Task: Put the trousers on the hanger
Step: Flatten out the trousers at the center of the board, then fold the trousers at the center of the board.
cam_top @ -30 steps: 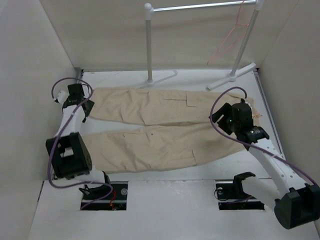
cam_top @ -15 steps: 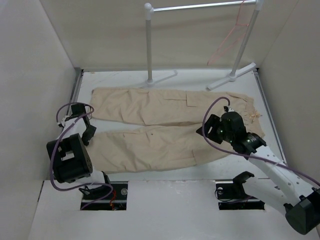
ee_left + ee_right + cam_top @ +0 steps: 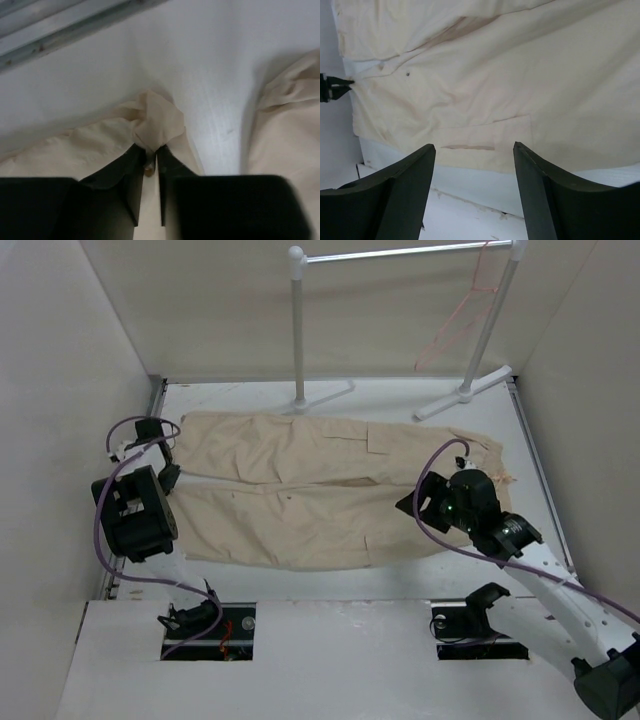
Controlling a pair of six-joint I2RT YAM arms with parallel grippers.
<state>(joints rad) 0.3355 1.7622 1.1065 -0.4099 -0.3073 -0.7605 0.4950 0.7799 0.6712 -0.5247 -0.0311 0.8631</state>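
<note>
The beige trousers lie flat across the table, waistband to the right and leg ends to the left. My left gripper sits at the leg ends; in the left wrist view it is shut on a bunched pinch of trouser cloth. My right gripper hovers over the near leg close to the waist; in the right wrist view it is open and empty above the trousers. The pink wire hanger hangs from the rack's bar at the back right.
The white garment rack stands at the back: a left post, a right post and a silver bar, with feet on the table. White walls close in on the left and right. A metal rail runs along the table's left edge.
My left gripper went down to the leg ends and shut on the cloth. The near leg has shifted up against the far leg. My right gripper drew back a little toward the near left.
</note>
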